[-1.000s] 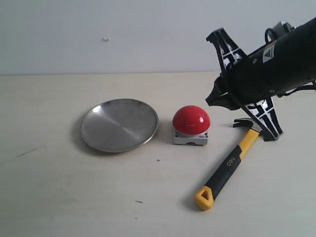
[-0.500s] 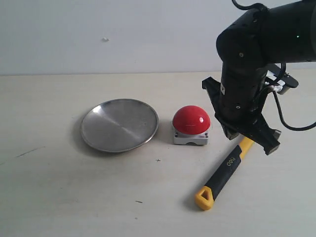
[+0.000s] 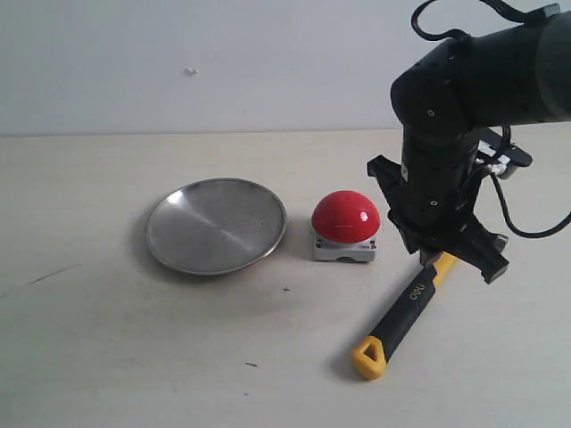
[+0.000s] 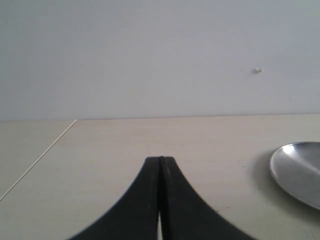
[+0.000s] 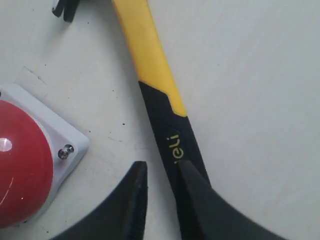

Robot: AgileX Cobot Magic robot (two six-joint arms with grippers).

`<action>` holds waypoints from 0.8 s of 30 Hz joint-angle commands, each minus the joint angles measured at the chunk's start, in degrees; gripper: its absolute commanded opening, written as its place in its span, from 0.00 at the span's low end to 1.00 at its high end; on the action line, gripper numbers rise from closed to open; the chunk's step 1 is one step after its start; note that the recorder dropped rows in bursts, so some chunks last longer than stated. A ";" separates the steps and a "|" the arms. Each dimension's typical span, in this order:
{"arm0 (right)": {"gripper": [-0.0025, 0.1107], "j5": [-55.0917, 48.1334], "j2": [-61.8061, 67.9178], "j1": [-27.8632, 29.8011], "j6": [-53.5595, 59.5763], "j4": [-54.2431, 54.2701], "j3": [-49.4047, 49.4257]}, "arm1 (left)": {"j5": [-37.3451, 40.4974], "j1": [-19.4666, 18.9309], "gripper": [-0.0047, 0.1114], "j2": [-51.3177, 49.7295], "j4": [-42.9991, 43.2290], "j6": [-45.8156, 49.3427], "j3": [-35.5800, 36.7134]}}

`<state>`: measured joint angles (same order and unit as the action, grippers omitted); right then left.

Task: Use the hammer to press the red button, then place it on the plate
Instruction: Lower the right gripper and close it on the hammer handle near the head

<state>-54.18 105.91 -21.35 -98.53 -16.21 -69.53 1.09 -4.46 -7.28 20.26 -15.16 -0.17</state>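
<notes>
1. Exterior view: the right gripper is hanging low over the yellow neck of the hammer, which is lying flat on the table just beside the red button. The plate is sitting on the button's other side.
2. Left wrist view: the left gripper is pressing its jaws together on nothing.
3. Right wrist view: the jaws are standing narrowly parted, one finger overlapping the black handle, nothing lying between them.

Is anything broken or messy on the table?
No, nothing stands out. The plate sits flat, the red button is upright, and the hammer lies whole on the table.
</notes>
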 commanded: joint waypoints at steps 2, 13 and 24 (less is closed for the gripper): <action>0.39 2.30 1.41 3.96 6.19 1.46 -0.56 | 0.14 -0.20 0.04 0.23 -0.55 -0.01 0.17; 0.44 4.43 2.03 11.19 18.16 7.36 -0.56 | 0.14 -0.20 0.04 0.23 -0.55 -0.01 0.17; 0.43 8.82 2.03 13.29 24.47 2.46 -0.56 | 0.14 -0.20 0.04 0.23 -0.55 -0.01 0.17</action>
<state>-47.74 107.95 -8.47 -75.04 -12.15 -69.53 1.09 -4.46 -7.28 20.26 -15.16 -0.17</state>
